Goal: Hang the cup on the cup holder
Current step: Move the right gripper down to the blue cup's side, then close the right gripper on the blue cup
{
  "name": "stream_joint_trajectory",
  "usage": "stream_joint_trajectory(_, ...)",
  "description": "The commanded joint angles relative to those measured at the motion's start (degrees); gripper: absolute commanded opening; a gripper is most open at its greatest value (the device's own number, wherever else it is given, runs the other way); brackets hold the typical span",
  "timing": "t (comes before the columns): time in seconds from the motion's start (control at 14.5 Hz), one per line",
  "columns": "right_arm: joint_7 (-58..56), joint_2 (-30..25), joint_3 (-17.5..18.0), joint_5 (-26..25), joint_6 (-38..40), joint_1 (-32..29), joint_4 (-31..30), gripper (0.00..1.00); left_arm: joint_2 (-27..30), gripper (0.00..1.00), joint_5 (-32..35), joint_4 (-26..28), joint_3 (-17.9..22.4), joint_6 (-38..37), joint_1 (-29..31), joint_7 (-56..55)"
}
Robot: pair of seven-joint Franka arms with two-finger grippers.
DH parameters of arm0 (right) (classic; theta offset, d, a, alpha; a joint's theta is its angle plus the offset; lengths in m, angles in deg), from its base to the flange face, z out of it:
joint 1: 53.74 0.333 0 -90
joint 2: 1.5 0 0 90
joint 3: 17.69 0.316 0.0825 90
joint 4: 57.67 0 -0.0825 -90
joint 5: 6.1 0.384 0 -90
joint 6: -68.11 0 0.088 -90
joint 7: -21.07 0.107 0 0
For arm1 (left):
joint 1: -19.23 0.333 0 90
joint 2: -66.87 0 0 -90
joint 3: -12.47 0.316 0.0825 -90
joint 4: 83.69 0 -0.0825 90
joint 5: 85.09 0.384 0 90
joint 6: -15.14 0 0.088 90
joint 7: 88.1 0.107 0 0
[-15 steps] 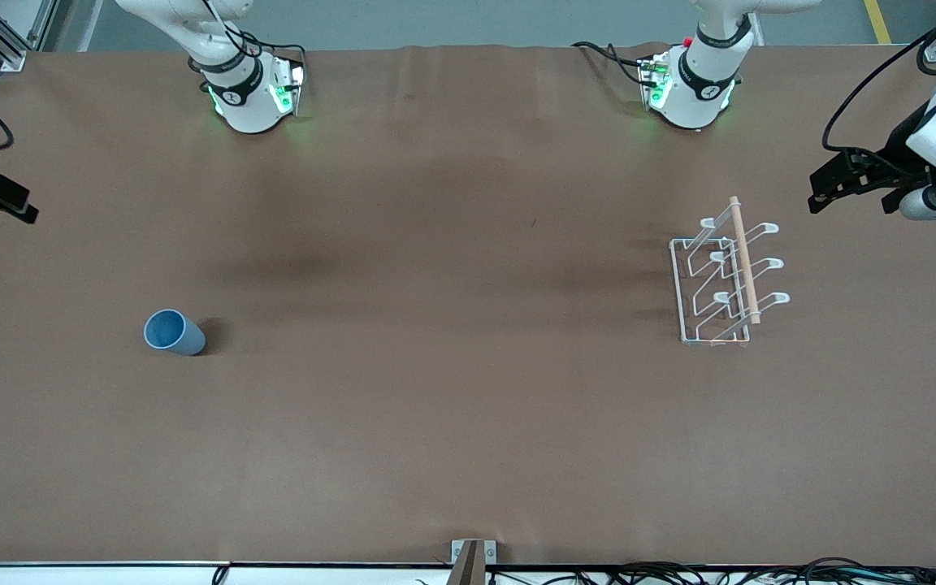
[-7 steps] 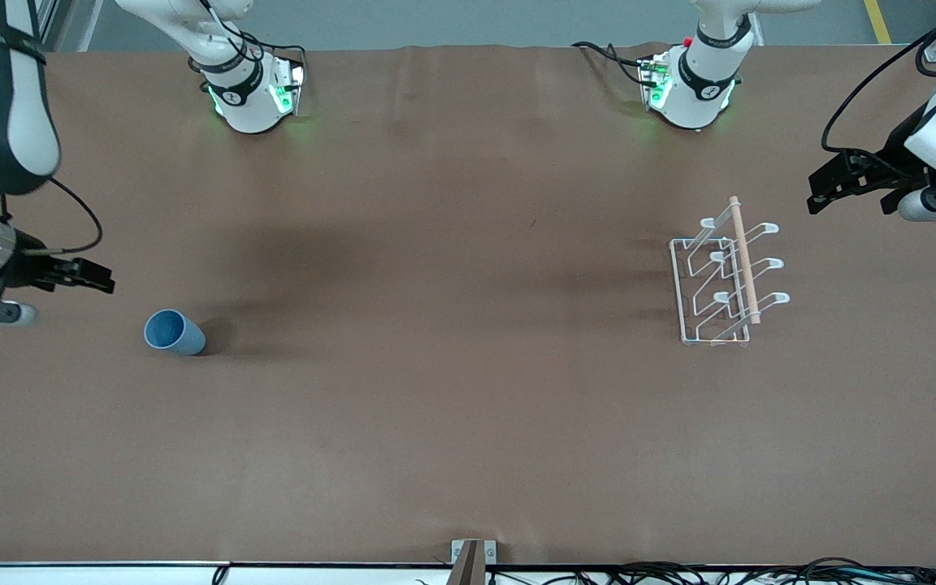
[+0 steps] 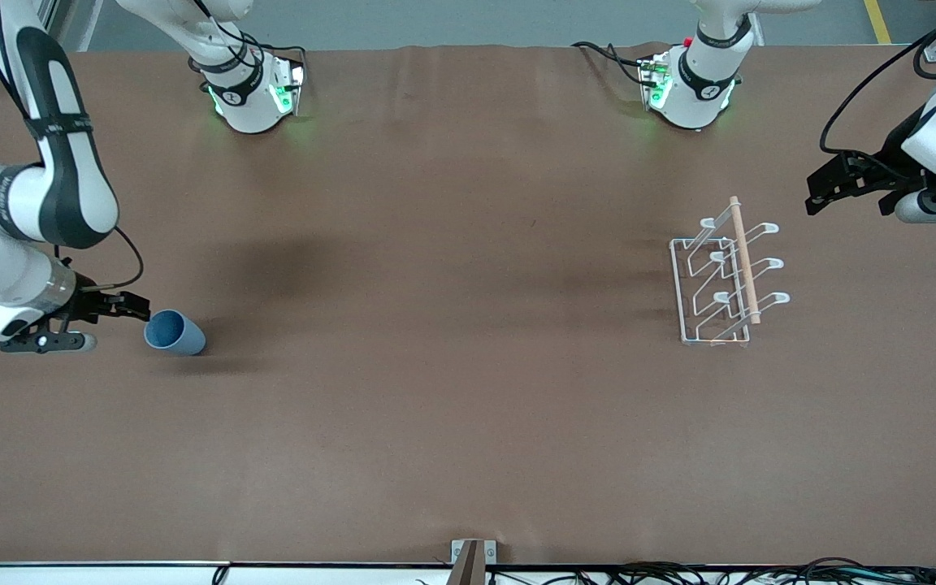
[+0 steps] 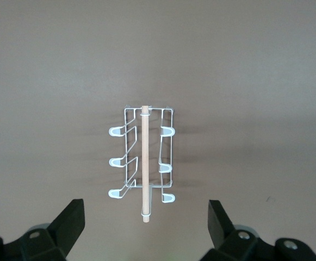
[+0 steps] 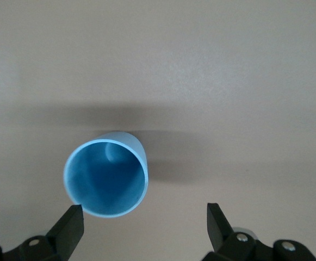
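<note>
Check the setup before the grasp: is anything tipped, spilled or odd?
Nothing stands out. The cup stands upright, mouth up, beside the open right pincer. The cup holder sits level near the open, waiting left pincer.

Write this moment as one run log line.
right gripper: open, beside cup | cup: upright on table | left gripper: open, waiting near cup holder

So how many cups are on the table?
1. The cup stands upright toward the right arm's end of the table, apart from the rack, none hanging there. The open right gripper is beside it.
</note>
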State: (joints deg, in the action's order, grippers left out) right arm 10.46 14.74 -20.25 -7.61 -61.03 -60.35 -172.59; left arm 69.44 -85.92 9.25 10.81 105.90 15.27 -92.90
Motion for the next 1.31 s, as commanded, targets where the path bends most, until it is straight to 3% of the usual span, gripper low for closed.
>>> stream_joint_trajectory(0.0,-1.0,1.5,0.7,0.2,-3.8,-0.9,-1.9,1.0,-0.3,1.0,1.2,-0.5,0.0,-0.1,-0.6,-0.2)
stream_joint_trajectory(0.28,-1.0,5.1,0.7,2.7,-10.0,-0.5,-1.7,1.0,-0.2,1.0,0.9,-0.6,0.0,-0.1,-0.6,-0.3)
stream_joint_trajectory(0.55,-1.0,6.4,0.7,2.7,-10.3,-0.3,-2.1,0.97,-0.2,1.0,0.9,-0.5,0.0,-0.1,-0.6,-0.3)
stream_joint_trajectory(0.69,-1.1,7.2,0.7,2.7,-10.5,-0.4,-2.0,0.82,-0.3,1.0,0.9,-0.5,0.0,-0.1,-0.6,-0.3)
stream_joint_trajectory(1.1,-1.0,7.6,0.8,2.7,-10.7,-0.6,-1.5,0.23,-0.3,1.0,0.9,-0.5,0.1,0.0,-0.6,-0.3)
stream_joint_trajectory(1.17,-0.9,7.8,0.8,2.8,-10.6,-0.6,-1.5,0.06,-0.4,1.0,0.9,-0.6,0.0,0.0,-0.5,-0.3)
stream_joint_trajectory(1.24,-0.6,7.8,0.9,2.7,-10.3,-0.6,-1.3,0.0,-0.6,1.0,0.9,-0.7,0.0,0.0,-0.6,-0.4)
